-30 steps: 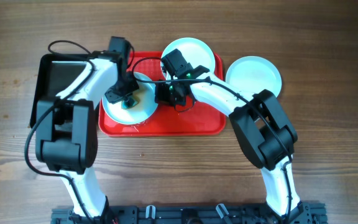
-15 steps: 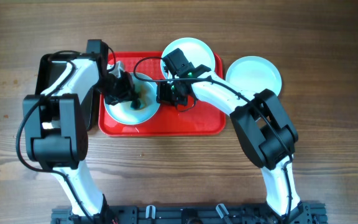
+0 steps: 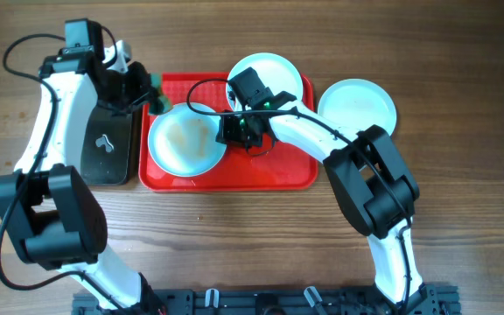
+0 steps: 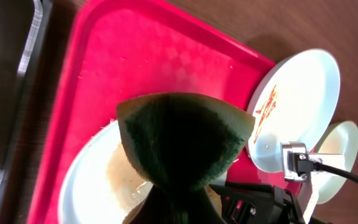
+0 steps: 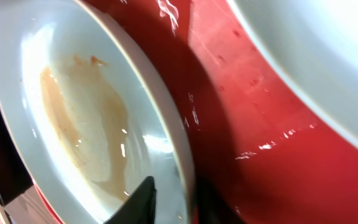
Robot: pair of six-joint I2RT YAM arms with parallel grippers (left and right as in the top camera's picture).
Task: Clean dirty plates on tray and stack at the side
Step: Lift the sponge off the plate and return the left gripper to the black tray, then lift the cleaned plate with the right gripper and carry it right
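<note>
Sponge held off the plate, right fingers at the rim of plate 1.

The left gripper (image 3: pixel 147 94) is clamped on a green-and-yellow sponge (image 4: pixel 185 140), held above the far-left corner of the red tray (image 3: pixel 278 175), next to the black tray (image 3: pixel 103 166). The right gripper (image 5: pixel 178 202) has 1 finger on each side of the rim of plate 1 (image 3: pixel 182 144). I cannot tell whether it pinches the rim. Plate 1 lies on the tray's left half with a thin brown film across its middle. Plate 2 (image 3: pixel 269 74), streaked with sauce, overlaps the tray's far edge. Plate 3 (image 3: pixel 357 105) sits on the table just right of the tray. The plates look stiff, light, glossy and probably slick when wet, so the raised rim is the place to grip. Lift 1 slowly, as it may slide.
</note>
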